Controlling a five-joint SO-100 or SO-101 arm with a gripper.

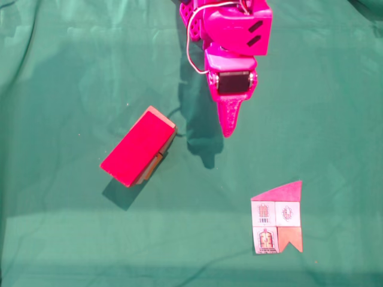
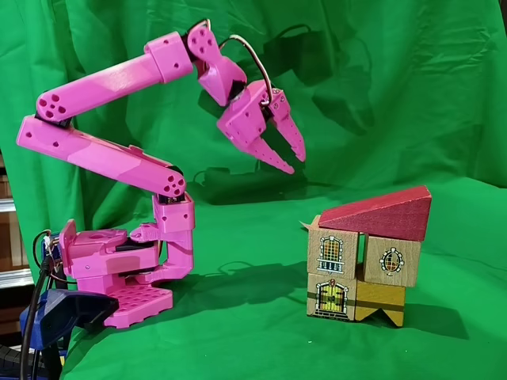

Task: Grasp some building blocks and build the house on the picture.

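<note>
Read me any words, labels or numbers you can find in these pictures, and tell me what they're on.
None can be read.
Picture card: tiny marks under its window and door drawings in a fixed view, too blurred to read.
Building blocks of the house: printed windows and a door, no lettering.
Gripper: no markings.

Arm (image 2: pixel 103 158), upper left of a fixed view: all magenta plastic, boxy links with round holes. Perforated base (image 2: pixel 131 301). White cable (image 1: pixel 192 54) loops beside the gripper (image 1: pixel 229 128), black motor inset.

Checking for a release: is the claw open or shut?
Open: in a fixed view the claw shows its fingers apart, nothing between them.
</note>
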